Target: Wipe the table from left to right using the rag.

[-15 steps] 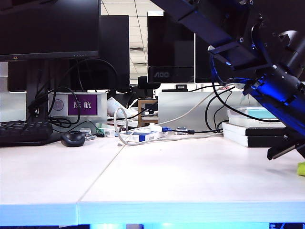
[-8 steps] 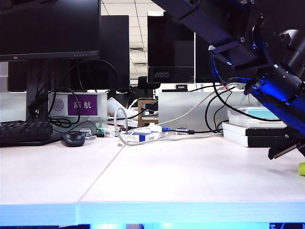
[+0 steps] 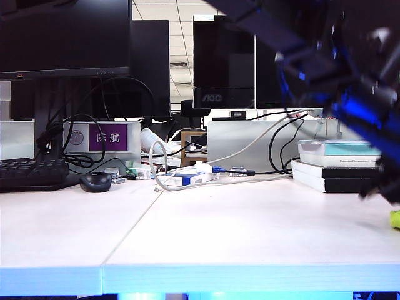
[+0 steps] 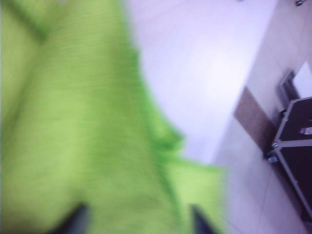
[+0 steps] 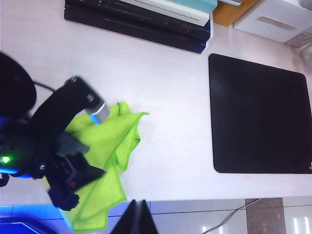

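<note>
The lime-green rag (image 5: 109, 146) lies crumpled on the pale table (image 5: 165, 83) near its front edge, one corner hanging over it. In the left wrist view the rag (image 4: 78, 122) fills most of the blurred frame. My left gripper (image 4: 139, 222) is right over it, its dark fingertips (image 4: 78, 222) standing well apart, open. From the right wrist view the left gripper (image 5: 78, 183) sits on top of the rag. My right gripper (image 5: 138, 217) hovers above the table's front edge, shut and empty. In the exterior view only a sliver of rag (image 3: 395, 219) shows at the far right.
Stacked books (image 3: 331, 165) lie behind the rag, also seen as books (image 5: 141, 19). A black mouse mat (image 5: 258, 114) and a white box (image 5: 278, 19) lie beside them. Keyboard (image 3: 31, 172), mouse (image 3: 95, 182), cables and monitors line the back. A black case (image 4: 297, 146) stands on the floor.
The left arm at the right of the exterior view has gone blurred and shifted slightly rightward. The rag sliver at the edge has stayed put.
</note>
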